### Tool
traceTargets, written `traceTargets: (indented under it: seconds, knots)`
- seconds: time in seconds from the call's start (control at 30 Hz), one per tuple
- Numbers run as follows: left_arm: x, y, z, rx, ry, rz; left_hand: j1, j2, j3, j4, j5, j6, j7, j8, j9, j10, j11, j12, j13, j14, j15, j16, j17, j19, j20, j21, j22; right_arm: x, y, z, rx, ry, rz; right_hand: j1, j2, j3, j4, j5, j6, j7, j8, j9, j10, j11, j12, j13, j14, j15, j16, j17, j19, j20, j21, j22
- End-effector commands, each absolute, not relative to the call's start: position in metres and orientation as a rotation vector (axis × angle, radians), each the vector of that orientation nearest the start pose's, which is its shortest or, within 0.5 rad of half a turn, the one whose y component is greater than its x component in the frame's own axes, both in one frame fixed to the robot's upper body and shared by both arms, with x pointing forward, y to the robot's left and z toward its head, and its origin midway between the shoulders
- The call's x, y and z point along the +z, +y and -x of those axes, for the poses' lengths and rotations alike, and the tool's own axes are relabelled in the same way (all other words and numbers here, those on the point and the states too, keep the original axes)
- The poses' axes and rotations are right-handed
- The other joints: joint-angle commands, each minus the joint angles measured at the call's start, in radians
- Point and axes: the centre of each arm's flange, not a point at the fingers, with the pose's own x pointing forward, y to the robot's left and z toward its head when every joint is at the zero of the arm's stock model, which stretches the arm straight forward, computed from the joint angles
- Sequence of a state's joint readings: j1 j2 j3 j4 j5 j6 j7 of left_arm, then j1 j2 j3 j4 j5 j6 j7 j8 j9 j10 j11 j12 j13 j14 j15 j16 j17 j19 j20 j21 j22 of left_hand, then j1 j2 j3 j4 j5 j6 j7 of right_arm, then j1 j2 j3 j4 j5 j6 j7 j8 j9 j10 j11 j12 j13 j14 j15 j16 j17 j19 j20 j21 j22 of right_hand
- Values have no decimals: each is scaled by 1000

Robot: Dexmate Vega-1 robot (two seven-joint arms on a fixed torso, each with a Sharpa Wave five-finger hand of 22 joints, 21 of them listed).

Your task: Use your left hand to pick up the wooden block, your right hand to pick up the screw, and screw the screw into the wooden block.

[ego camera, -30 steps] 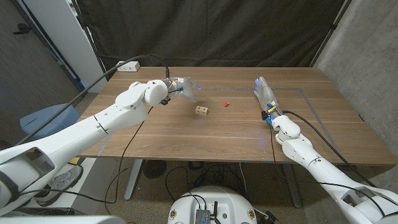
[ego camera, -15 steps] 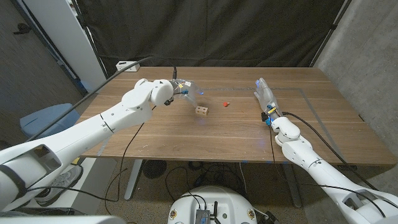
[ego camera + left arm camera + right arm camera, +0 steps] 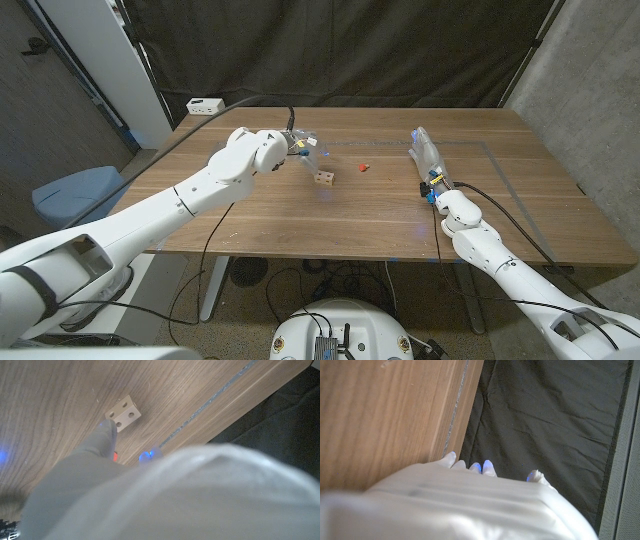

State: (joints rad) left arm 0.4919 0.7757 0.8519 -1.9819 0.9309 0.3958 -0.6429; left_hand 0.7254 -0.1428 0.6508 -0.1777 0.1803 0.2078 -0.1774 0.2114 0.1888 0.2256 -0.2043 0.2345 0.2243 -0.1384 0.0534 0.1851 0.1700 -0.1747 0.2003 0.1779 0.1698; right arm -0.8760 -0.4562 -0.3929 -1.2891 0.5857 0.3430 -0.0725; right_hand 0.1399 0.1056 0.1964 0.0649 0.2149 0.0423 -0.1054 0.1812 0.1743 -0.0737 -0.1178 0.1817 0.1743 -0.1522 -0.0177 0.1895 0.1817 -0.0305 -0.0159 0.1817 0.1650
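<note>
The block (image 3: 323,178), a small pale wooden cube with dark round holes in its faces, sits on the table (image 3: 300,215) near the middle, and the screw (image 3: 363,167), a tiny red speck, lies apart from it at about 2 o'clock from the block. The left hand (image 3: 305,149) hangs over the table at about 10 o'clock from the block, close to it but not touching it, fingers spread and holding nothing; in the left wrist view one fingertip (image 3: 106,430) reaches right up beside the block (image 3: 123,411), and I cannot tell if it brushes the wood. That view also shows a bit of red (image 3: 115,456) next to the finger, which looks like the screw. The right hand (image 3: 424,150) is over at 3 o'clock from the screw, well apart from it, fingers stretched out straight toward the far edge of the table and empty. In the right wrist view its fingertips (image 3: 451,458) point past the table edge (image 3: 460,410) at a black curtain (image 3: 545,415). A white power strip (image 3: 205,105) lies at the table's far left corner
</note>
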Motion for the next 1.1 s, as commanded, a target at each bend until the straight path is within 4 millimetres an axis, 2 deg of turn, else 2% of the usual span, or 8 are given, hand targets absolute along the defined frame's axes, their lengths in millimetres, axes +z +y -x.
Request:
traceTargets:
  seconds: [0.03,0.33,0.87,1.1]
  knots:
    - [65,124,-573,-93,-399,-1961,19,-1,-3,-1,2,15,-5,11,2,18,1,9,4,9,0,7,3,-89,10,6,4,-55,-269,-651,148,-606,-59,2,-3,6,-3,4,-3,-2,2,4,-6,-3,-2,3,-8,-3,-1,3,-7,-4,6,5]
    - [58,121,-582,-85,-414,-1982,44,-1,-6,0,0,30,-14,17,2,41,-4,19,10,21,-8,10,4,-91,10,8,4,-54,-268,-651,152,-607,-52,2,-2,7,-4,4,-3,5,3,4,-7,1,-1,2,-13,-20,-1,3,-3,-32,8,5]
    - [47,116,-591,-108,-427,-1981,66,-1,-11,2,-2,38,-21,18,2,44,-3,20,14,33,-13,12,4,-88,10,10,4,-57,-267,-650,152,-602,-52,2,-2,9,-5,4,-6,5,3,4,-9,-1,-1,2,-13,-19,-1,3,-3,-34,8,5]
    - [42,117,-595,-119,-401,-1984,79,-4,-20,4,-4,17,-10,9,2,27,0,13,18,25,-8,7,4,-92,12,8,3,-57,-265,-651,152,-597,-51,1,-2,9,-6,4,-8,4,2,4,-11,-1,-1,2,-15,-18,-1,3,-4,-32,7,5]
